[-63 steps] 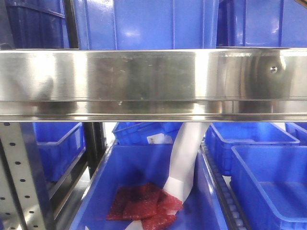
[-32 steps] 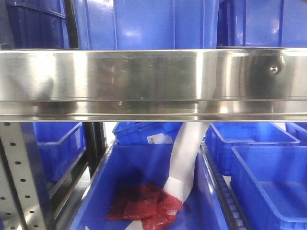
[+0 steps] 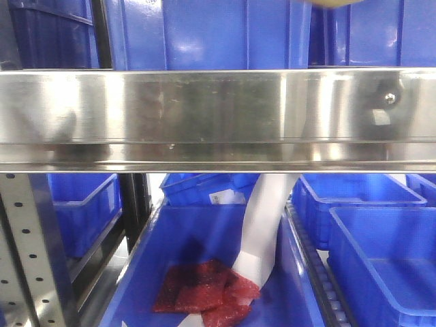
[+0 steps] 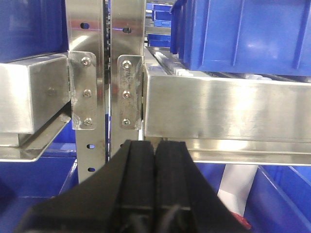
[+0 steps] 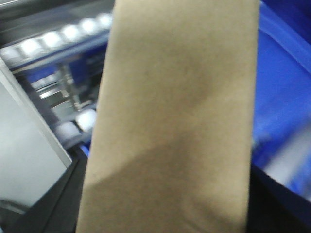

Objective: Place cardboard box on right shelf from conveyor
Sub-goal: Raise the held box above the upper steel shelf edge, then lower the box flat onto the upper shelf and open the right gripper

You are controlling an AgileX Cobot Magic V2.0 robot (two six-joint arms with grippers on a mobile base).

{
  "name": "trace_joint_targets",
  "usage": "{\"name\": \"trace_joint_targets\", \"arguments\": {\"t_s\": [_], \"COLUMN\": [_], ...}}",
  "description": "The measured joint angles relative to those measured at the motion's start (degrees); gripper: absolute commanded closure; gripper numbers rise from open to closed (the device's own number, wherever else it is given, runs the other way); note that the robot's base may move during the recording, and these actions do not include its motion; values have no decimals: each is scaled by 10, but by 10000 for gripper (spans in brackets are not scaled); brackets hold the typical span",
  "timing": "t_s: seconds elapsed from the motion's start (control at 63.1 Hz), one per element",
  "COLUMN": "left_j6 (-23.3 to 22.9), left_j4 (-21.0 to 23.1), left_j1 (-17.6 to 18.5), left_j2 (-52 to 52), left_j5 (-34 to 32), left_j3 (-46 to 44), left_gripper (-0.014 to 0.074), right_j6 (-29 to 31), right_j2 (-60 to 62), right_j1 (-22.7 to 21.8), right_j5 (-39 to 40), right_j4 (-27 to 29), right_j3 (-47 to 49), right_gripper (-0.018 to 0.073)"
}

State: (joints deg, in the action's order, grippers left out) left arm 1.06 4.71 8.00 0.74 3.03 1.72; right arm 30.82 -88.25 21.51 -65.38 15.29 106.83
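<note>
Right gripper (image 5: 167, 213) looks clamped on the cardboard box (image 5: 175, 116), though it's blurry, box high by the right shelf (image 3: 218, 109) and its blue bins (image 3: 225, 34), left gripper (image 4: 155, 160) pinched shut, empty, so bring it in level, clear of that rail.

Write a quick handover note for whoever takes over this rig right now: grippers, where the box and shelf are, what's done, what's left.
Left gripper: shut, empty, facing a shelf upright.
Right gripper: shut on the cardboard box, which fills its blurred wrist view.
Right shelf: box not set down; only a tan edge shows at the front view's top right, above the rail.
Conveyor: partly in view behind the box.
Done: box picked up.
Left: set it on the shelf, release.
</note>
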Motion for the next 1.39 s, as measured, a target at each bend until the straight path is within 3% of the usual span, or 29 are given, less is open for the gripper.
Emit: {"name": "trace_joint_targets", "arguments": {"t_s": [0.206,0.729,0.951,1.284,1.395], "left_j6": [0,0,0,0,0], "left_j4": [0,0,0,0,0], "left_j1": [0,0,0,0,0], "left_j2": [0,0,0,0,0], "left_j5": [0,0,0,0,0], "left_j3": [0,0,0,0,0], "left_gripper": [715,715,715,715,715], "right_j6": [106,301,342,352,348], "right_j2": [-68,-141,-149,-172,-175], "right_j1": [0,0,0,-1,-1], "right_j5": [-38,-68,-68,-54,-50], "right_j4": [57,60,60,61,61], "right_j3": [35,69,69,71,71], "right_gripper": [431,431,431,425,326]}}
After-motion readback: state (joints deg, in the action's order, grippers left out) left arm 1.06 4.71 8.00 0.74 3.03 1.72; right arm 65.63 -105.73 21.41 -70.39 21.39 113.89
